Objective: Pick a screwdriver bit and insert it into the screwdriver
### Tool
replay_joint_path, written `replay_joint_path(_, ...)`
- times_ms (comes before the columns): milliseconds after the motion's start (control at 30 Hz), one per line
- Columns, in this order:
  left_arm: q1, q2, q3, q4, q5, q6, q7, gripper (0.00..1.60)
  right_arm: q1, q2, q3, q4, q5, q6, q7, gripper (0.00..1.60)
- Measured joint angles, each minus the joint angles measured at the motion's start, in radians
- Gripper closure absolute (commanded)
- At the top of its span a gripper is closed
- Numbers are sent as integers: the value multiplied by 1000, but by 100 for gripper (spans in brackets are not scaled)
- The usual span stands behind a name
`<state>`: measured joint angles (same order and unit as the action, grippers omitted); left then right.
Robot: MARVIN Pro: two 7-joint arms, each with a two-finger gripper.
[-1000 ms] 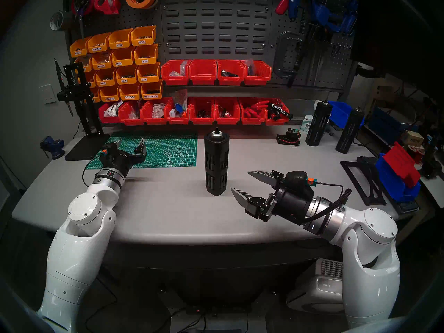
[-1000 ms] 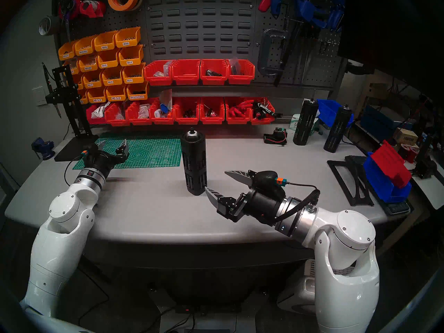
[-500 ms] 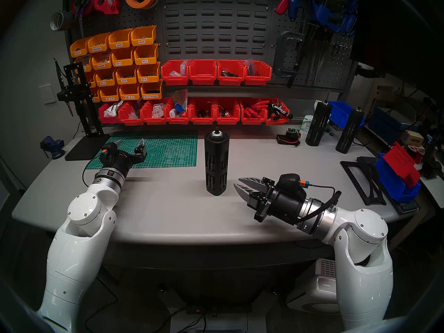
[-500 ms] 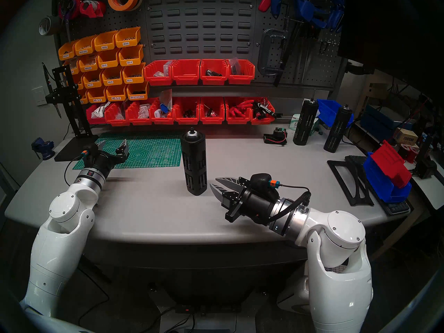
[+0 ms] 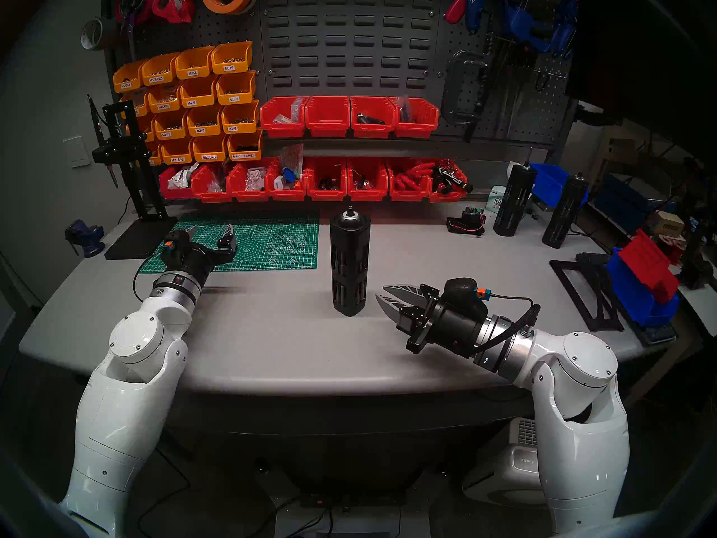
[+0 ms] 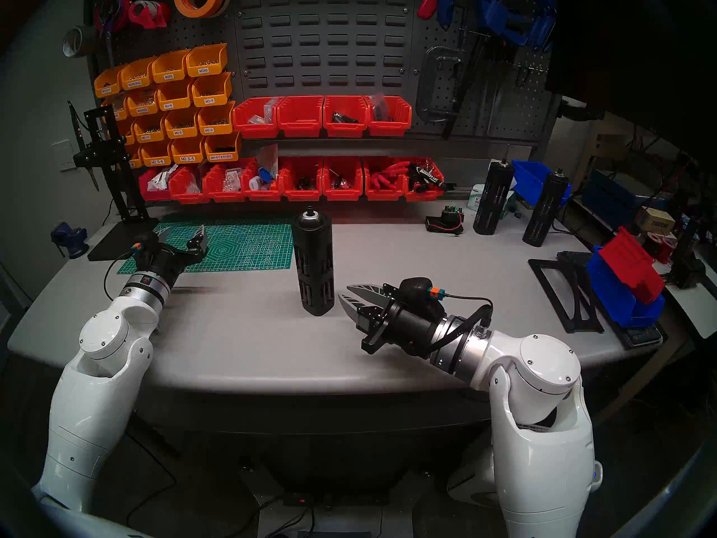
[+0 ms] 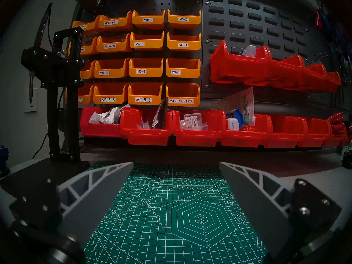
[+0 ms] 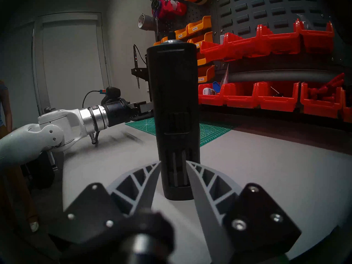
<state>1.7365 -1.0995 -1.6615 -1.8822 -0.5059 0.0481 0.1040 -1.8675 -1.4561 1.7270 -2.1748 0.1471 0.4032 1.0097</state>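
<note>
The screwdriver (image 5: 349, 261) is a tall black slotted cylinder standing upright mid-table; it also shows in the head right view (image 6: 313, 263) and fills the right wrist view (image 8: 174, 115). A short dark stub sticks up from its silver-ringed top (image 5: 350, 211). Thin dark screwdriver bits (image 8: 179, 168) stand in its lower slot. My right gripper (image 5: 381, 292) (image 8: 173, 163) is just right of the cylinder's base, level with it, jaws a narrow gap apart and empty, not touching it. My left gripper (image 5: 211, 228) (image 7: 176, 163) is open and empty over the green mat.
The green cutting mat (image 5: 271, 238) lies left of the cylinder. A black stand (image 5: 128, 168) holding a pen-shaped tool is at back left. Two more black cylinders (image 5: 514, 199) (image 5: 564, 213) and a battery holder (image 5: 467, 222) stand back right. Red bins (image 5: 329, 180) line the back.
My right gripper's jaws have narrowed from wide open to a small gap, and the right arm has shifted left with the gripper pointing at the cylinder's base. The left arm has not moved.
</note>
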Motion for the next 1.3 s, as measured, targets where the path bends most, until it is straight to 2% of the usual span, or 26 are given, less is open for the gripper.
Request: replay_joint_path(1300, 0, 0, 0, 0, 0, 0, 0, 0, 105, 16, -78, 104, -22, -2, -32, 87)
